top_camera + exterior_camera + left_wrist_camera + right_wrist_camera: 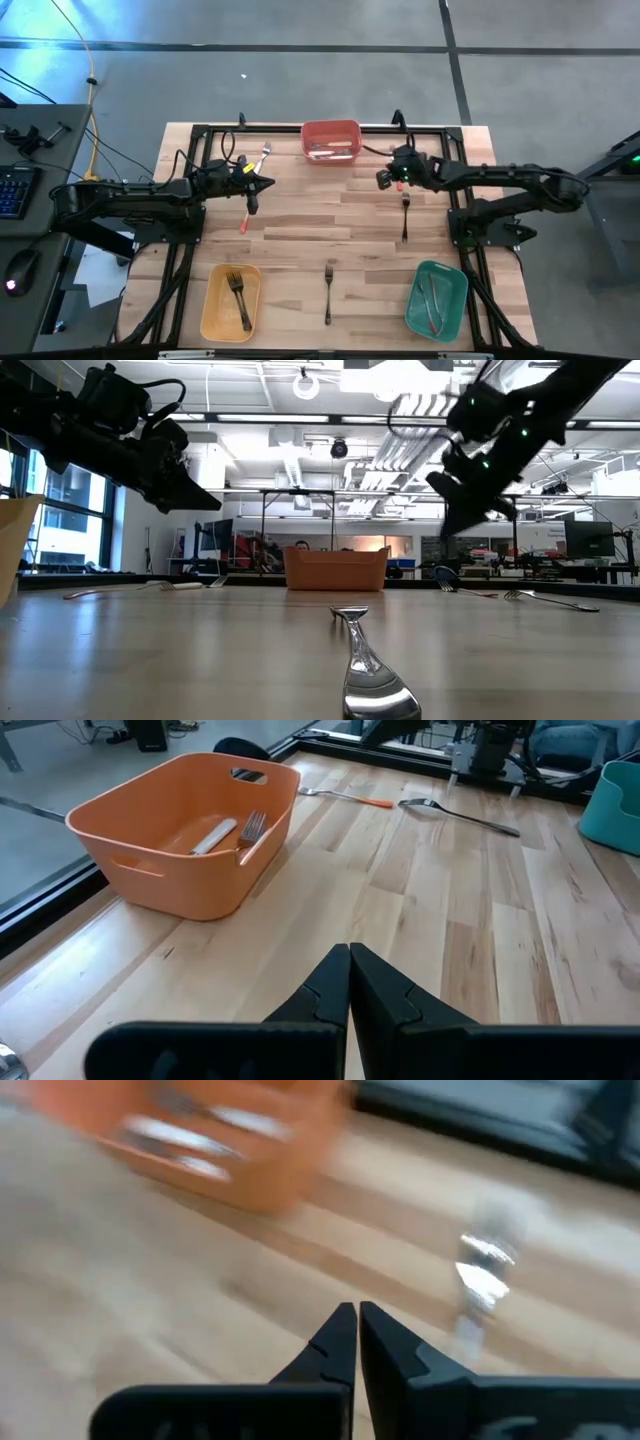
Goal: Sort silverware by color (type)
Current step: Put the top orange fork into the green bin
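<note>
From overhead, the red bin (pixel 331 141) sits at the far edge of the wooden table (pixel 300 225) and serves as landmark; light silverware lies inside it. Left of the red bin, the left gripper (pixel 252 187) hangs over the table, fingers pressed together, empty. Beside it lie a white-handled fork (pixel 265 154) and a red-handled piece (pixel 244 221). Right of the red bin, the right gripper (pixel 403 183) hovers with fingers shut, holding nothing; a dark-handled fork (pixel 405 216) lies just below it on the wood. Well in front of the red bin, along the near edge: a yellow bin (pixel 230 301) with a black-handled fork (pixel 238 296), a loose fork (pixel 328 289), and a green bin (pixel 437 298) with two pieces in it.

Table-level view: red bin (pixel 336 569) stands at mid-distance; a fork (pixel 366 666) lies nearest the camera in front of it. Both arms hang above the surface, clear of it. More silverware lies flat either side of the bin.

Left wrist view: closed fingers (pixel 390 995) point over bare wood; the red bin (pixel 188 825) ahead holds a fork (pixel 250 826). Beyond it lie a red-handled piece (pixel 345 796) and the dark-handled fork.

Right wrist view: blurred. Fingers (pixel 395 1350) together; red bin (pixel 235 1140) ahead, a shiny fork head (pixel 486 1275) on the wood near the fingertips.
</note>
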Robot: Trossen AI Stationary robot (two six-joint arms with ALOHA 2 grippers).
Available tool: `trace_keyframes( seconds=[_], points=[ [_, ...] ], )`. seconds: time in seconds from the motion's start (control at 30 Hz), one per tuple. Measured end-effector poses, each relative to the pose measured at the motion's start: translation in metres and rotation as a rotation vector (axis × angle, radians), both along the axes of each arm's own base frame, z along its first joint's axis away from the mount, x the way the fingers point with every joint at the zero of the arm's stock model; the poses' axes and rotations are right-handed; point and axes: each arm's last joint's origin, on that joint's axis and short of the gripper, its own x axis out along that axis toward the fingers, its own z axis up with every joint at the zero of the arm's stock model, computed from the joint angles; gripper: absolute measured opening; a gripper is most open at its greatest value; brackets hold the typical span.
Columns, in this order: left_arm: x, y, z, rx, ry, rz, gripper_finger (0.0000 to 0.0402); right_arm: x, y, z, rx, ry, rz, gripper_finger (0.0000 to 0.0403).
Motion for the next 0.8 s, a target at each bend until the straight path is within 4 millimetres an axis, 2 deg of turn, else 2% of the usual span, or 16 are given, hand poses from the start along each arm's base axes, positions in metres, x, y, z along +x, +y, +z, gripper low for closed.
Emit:
trace_keyframes(
  seconds=[0.13,0.37,0.7,0.8],
  points=[
    [0.000,0.000,0.000,-0.003,0.004,0.000,0.0000,-0.011,-0.007,-0.012,0.088,0.067,-0.137,0.0000],
    [0.000,0.000,-0.001,-0.009,0.004,0.002,0.0000,-0.018,-0.022,-0.025,0.136,0.135,-0.222,0.0007],
    [0.000,0.000,-0.001,-0.010,0.004,0.001,0.0000,-0.014,-0.041,-0.054,0.206,0.193,-0.253,0.0111],
    [0.000,0.000,-0.001,-0.010,0.004,0.002,0.0000,-0.010,-0.046,-0.061,0.193,0.185,-0.246,0.0129]
  ],
)
